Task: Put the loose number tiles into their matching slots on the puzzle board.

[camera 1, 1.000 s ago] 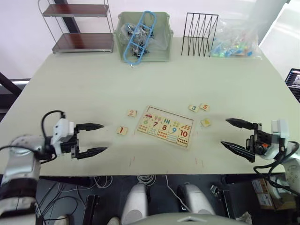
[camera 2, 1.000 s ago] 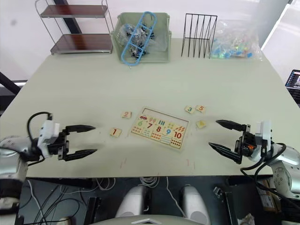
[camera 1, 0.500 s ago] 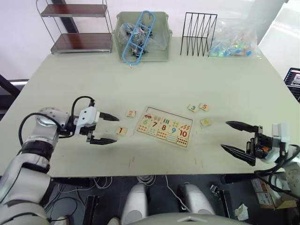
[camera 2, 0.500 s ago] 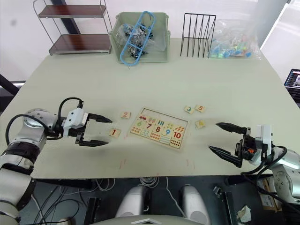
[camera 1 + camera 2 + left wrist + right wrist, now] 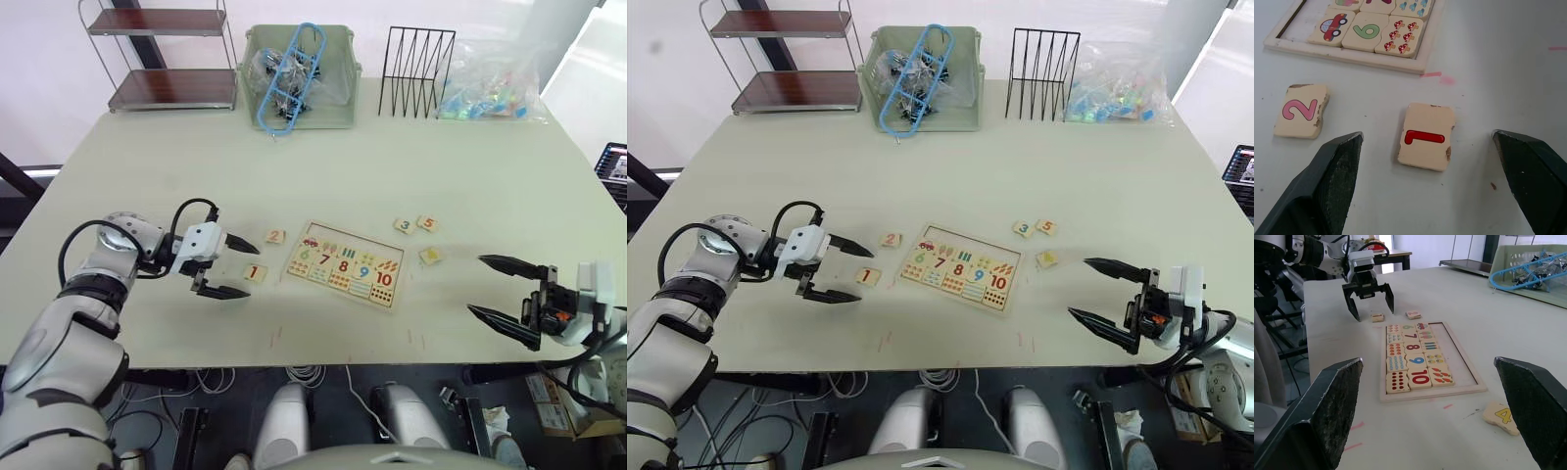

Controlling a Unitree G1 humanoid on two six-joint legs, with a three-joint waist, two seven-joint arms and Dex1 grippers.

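The puzzle board (image 5: 343, 265) lies at the table's middle, with numerals 6 to 10 and picture tiles in it. Its far strip, the matching slots (image 5: 1454, 355), is bare. Tile 1 (image 5: 255, 273) and tile 2 (image 5: 276, 236) lie left of the board. Tiles 3 (image 5: 404, 226), 5 (image 5: 427, 222) and 4 (image 5: 429, 256) lie to its right. My left gripper (image 5: 251, 269) is open, low over the table, one finger on each side of tile 1 (image 5: 1426, 136). My right gripper (image 5: 477, 285) is open and holds nothing, near the front edge, right of tile 4.
Along the far edge stand a metal shelf (image 5: 162, 59), a green bin (image 5: 299, 78) with a blue oval rack and bagged dark pieces, a black wire rack (image 5: 416, 61) and a clear bag (image 5: 490, 88) of coloured pieces. Faint red marks dot the table near the front.
My left gripper has reached to the right from the table's left edge and now brackets tile 1. The right gripper has drifted slightly right. No tile has moved.
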